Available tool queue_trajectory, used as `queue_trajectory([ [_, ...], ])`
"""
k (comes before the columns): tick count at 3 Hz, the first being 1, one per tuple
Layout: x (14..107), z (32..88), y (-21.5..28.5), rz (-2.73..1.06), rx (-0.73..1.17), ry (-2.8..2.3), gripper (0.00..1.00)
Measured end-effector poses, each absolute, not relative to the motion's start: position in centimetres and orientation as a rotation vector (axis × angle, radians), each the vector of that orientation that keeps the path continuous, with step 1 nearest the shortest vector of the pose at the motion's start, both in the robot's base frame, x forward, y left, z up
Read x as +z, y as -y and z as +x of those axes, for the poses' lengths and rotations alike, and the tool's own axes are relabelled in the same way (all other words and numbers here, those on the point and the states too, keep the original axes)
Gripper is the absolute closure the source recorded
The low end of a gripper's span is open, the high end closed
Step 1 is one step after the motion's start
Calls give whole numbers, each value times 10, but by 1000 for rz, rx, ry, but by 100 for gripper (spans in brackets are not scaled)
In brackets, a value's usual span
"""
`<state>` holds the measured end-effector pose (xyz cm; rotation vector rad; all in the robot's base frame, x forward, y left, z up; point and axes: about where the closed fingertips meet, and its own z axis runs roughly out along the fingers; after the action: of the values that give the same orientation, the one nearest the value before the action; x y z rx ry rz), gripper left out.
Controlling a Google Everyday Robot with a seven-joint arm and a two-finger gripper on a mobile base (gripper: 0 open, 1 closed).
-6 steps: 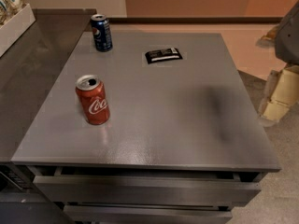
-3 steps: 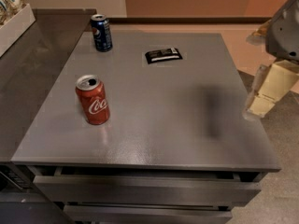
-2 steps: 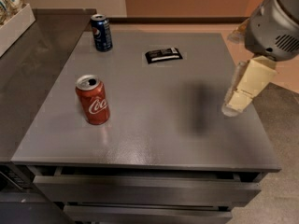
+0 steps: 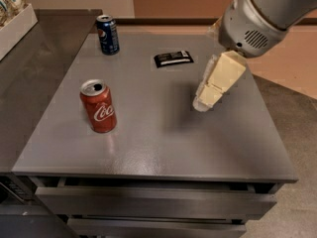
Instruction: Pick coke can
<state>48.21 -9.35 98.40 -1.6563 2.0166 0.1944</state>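
Note:
The red coke can (image 4: 99,106) with white script and a silver top stands upright on the left part of the grey table (image 4: 153,148). My gripper (image 4: 203,103), with cream-coloured fingers, hangs from the grey arm above the right middle of the table, well to the right of the can and not touching it. It holds nothing that I can see.
A dark blue Pepsi can (image 4: 108,34) stands at the table's far left corner. A flat black packet (image 4: 173,58) lies at the far middle. A white tray (image 4: 15,21) sits on the counter to the left. Drawers run below the table's front edge.
The arm and gripper have swung in from the right edge toward the table's middle, moving left. The cans and the packet have not moved.

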Motion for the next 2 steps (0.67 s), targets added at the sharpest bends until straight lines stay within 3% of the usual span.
queue_trajectory([
  [2, 980, 500, 38, -1681, 304, -1916, 0],
])
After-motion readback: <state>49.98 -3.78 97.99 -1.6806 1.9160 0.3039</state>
